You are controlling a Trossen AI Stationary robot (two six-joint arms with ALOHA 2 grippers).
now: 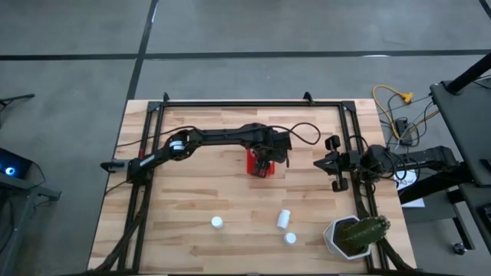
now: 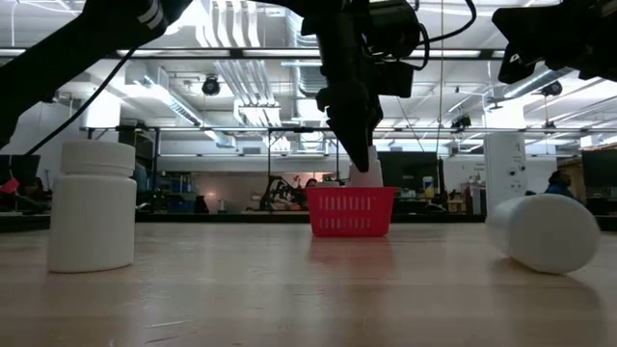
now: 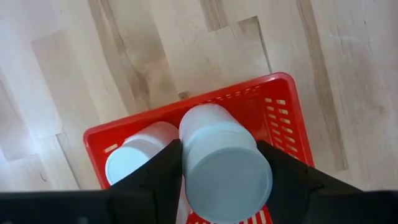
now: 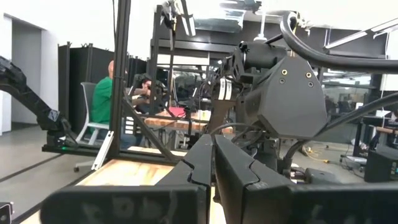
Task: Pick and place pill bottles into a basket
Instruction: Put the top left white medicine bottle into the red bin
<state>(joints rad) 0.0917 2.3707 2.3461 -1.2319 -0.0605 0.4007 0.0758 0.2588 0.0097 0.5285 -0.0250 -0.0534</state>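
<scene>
The red basket (image 1: 261,166) stands at the table's middle and also shows in the low view (image 2: 351,212). My left gripper (image 1: 265,157) is right above it, opening around a white pill bottle (image 3: 224,162). Another bottle (image 3: 134,158) stands inside the basket. Three more bottles are on the near part of the table: one upright (image 1: 217,222), one lying on its side (image 1: 283,218), one upright (image 1: 290,238). My right gripper (image 1: 321,163) waits shut and empty to the basket's right. My left gripper has the bottle's round side wall (image 3: 193,146) between its two fingers (image 3: 155,177), one on either side. The fingers come from above, pointing down. The bottle hangs upright over the basket, its lower end at the level of the basket's rim (image 2: 364,178).
A white pot with a green plant (image 1: 351,236) stands at the table's near right corner. A dark metal frame (image 1: 146,138) runs around the table's edges. In the low view an upright bottle (image 2: 92,207) and the lying one (image 2: 545,231) are near the camera. People sit in the room behind.
</scene>
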